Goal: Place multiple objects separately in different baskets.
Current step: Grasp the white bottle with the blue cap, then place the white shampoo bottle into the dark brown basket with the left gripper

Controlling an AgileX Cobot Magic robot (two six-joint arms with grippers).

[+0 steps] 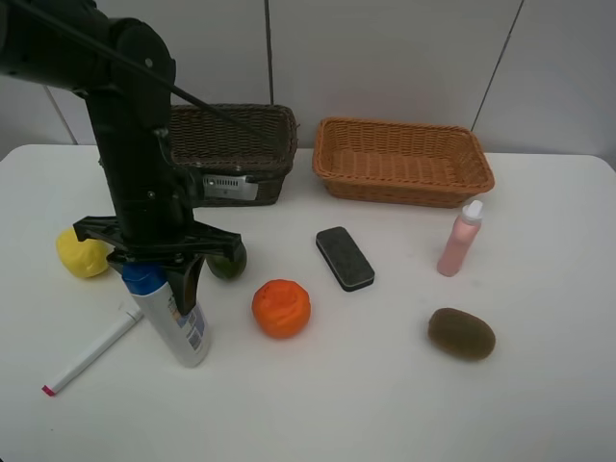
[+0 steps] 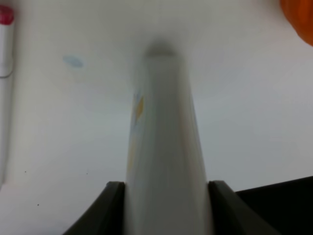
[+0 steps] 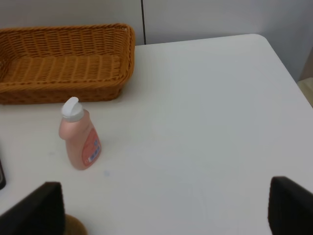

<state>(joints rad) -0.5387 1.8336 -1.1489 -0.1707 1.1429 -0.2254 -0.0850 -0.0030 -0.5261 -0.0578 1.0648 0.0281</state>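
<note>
The blue-capped white bottle [image 1: 178, 322] [image 2: 166, 147] stands on the table at the front left. My left gripper [image 1: 159, 279] [image 2: 166, 183] is down over its cap end, with both fingers against its sides. Around it are the lemon [image 1: 82, 253], lime [image 1: 229, 262], orange [image 1: 281, 308] [image 2: 298, 19] and marker [image 1: 91, 351] [image 2: 5, 44]. Further right are the eraser [image 1: 345, 258], pink bottle [image 1: 460, 241] [image 3: 79, 139] and kiwi [image 1: 461, 333]. The dark basket [image 1: 236, 135] and tan basket [image 1: 404, 164] [image 3: 63, 63] stand at the back, both empty. My right gripper [image 3: 166, 205] is open and holds nothing.
The white table's right edge [image 3: 281, 58] runs well clear of the pink bottle's side. The left arm's black body hides part of the dark basket's front in the exterior view. The right arm is outside the exterior view.
</note>
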